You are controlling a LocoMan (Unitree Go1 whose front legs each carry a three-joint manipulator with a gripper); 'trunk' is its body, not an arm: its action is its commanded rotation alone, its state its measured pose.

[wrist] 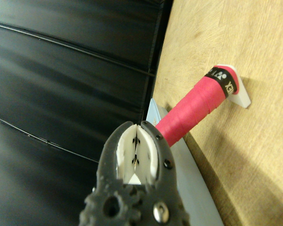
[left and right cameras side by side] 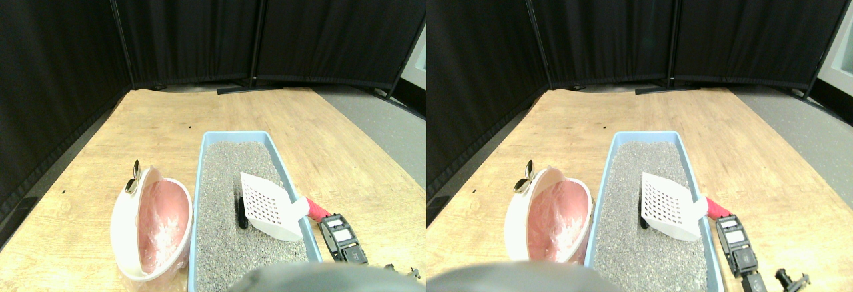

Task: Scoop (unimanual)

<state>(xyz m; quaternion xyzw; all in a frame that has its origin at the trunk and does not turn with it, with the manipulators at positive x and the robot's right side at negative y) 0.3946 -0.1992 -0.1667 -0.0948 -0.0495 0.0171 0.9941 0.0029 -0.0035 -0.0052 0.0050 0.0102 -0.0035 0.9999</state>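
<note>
Fingers (wrist: 137, 155) together beside red scoop handle (wrist: 195, 106).

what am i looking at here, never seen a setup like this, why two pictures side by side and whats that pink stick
The wide picture is one camera with two eyes, so it shows the same scene twice, looking forward and down from a four-legged robot. On the wooden table sits a blue tray filled with grey litter. A white slotted scoop rests over the litter with its pink wrapped handle sticking out over the tray's edge. Beside the tray stands a white bin with a pink liner.

The other picture comes from a camera on the robot's right arm, turned sideways. It looks along the claw, whose two halves sit together beside the handle rather than around it, so nothing is held.
</note>
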